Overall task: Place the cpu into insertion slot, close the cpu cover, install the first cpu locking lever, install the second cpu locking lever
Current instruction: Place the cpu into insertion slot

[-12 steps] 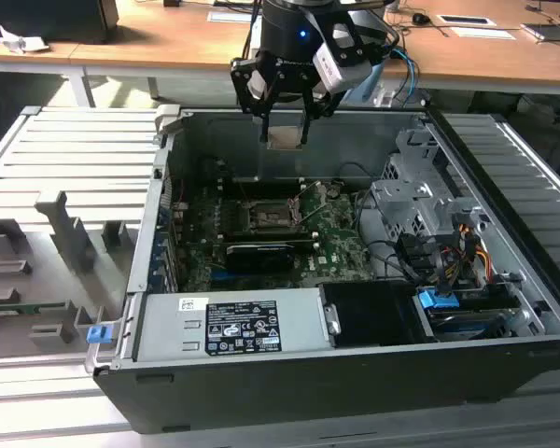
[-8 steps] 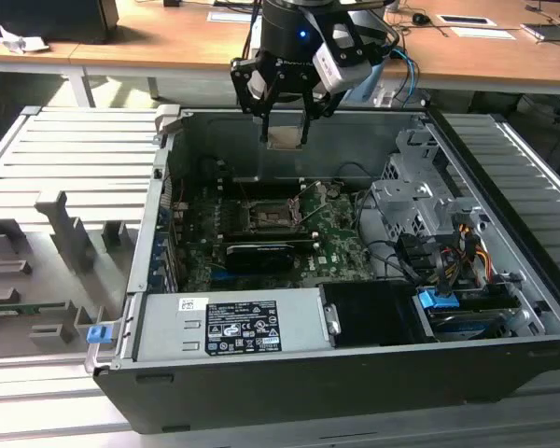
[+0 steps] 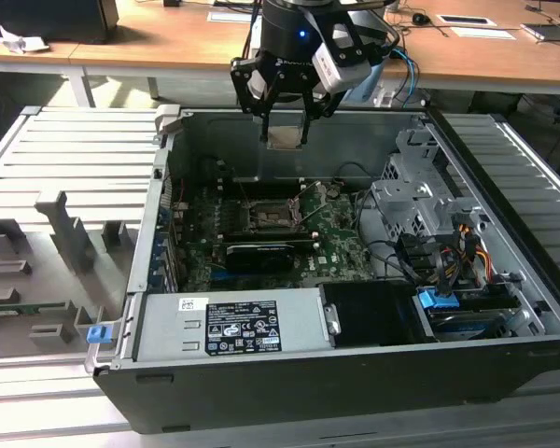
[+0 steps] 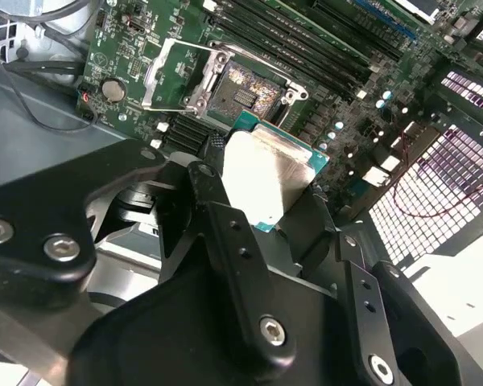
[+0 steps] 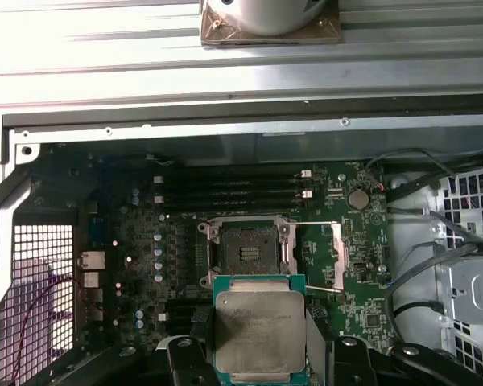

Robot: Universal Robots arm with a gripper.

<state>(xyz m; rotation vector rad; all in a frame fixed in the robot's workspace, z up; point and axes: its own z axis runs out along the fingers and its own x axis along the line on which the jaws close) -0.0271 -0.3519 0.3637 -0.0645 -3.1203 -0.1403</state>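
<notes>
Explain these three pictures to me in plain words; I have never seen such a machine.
This is a robot arm working over an open computer case. The exterior view looks on from off the arm: the arm's gripper hangs above the green circuit board inside the case. Both wrist views come from cameras riding on the arm, looking down at the board. The gripper is shut on a small square chip with a silvery top. On the board, the chip's socket sits empty, so the chip is not yet placed.
</notes>
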